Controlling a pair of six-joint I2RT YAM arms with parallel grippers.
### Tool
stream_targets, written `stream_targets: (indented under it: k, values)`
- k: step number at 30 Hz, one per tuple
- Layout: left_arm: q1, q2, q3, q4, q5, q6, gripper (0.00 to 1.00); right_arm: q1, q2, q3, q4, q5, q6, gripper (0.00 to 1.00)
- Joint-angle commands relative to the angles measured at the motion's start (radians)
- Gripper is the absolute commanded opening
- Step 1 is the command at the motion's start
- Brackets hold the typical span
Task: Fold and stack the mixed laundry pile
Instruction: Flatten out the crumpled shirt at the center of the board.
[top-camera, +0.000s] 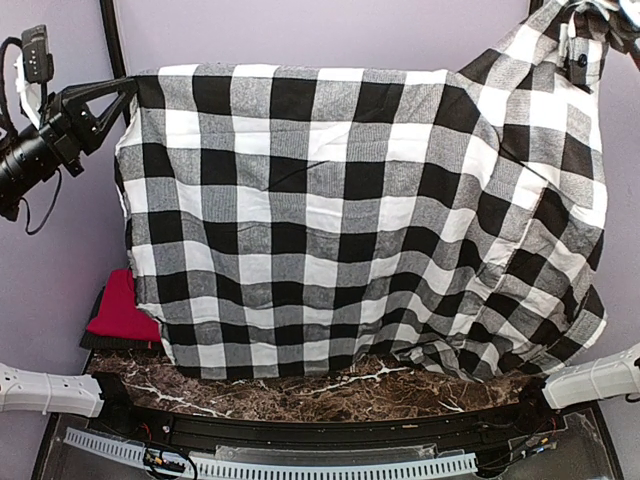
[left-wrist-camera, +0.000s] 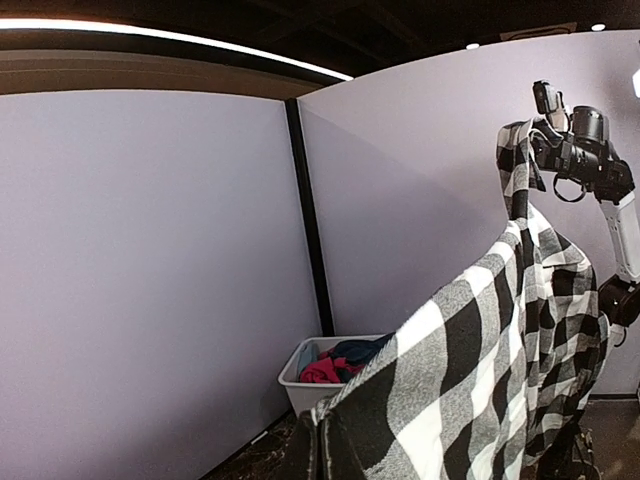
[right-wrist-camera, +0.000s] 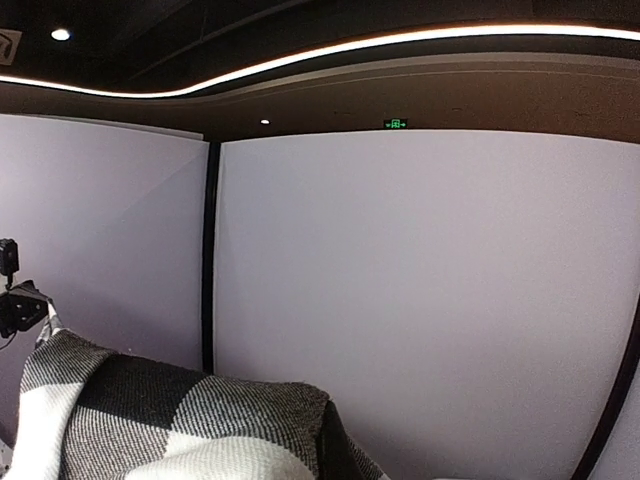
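A black-and-white checked garment (top-camera: 340, 220) hangs spread wide in the air, and it hides most of the table behind it. My left gripper (top-camera: 127, 90) is shut on its upper left corner. My right gripper (top-camera: 578, 52) is shut on its upper right corner, held a bit higher. In the left wrist view the checked cloth (left-wrist-camera: 480, 360) runs from my left gripper (left-wrist-camera: 327, 445) up to the right arm (left-wrist-camera: 585, 155). In the right wrist view the cloth (right-wrist-camera: 200, 420) covers the fingers. A red garment (top-camera: 120, 308) lies on the table at the left.
A white plastic tub (left-wrist-camera: 298, 388) stands in the back corner by the wall, with red (left-wrist-camera: 325, 372) and navy (left-wrist-camera: 355, 352) clothes in it. The dark marble table (top-camera: 300, 390) shows below the hanging hem. Grey partition walls (left-wrist-camera: 150, 280) close in the space.
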Motion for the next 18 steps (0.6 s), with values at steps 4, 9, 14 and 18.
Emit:
stream_targets:
  k: [4,9,14,18]
  values:
    - [0.009,0.039,-0.098,0.006,-0.361,-0.017,0.0,0.0,0.088,-0.281,0.165,0.306,-0.112,0.0]
    - [0.174,0.14,-0.256,0.057,-0.392,-0.128,0.0,-0.023,0.216,-0.462,0.312,0.357,-0.189,0.0]
    - [0.388,0.363,-0.355,0.177,-0.287,-0.22,0.0,-0.092,0.522,-0.444,0.42,0.329,-0.215,0.0]
    - [0.429,0.606,-0.298,0.265,-0.292,-0.23,0.0,-0.11,0.892,-0.131,0.382,0.346,-0.23,0.0]
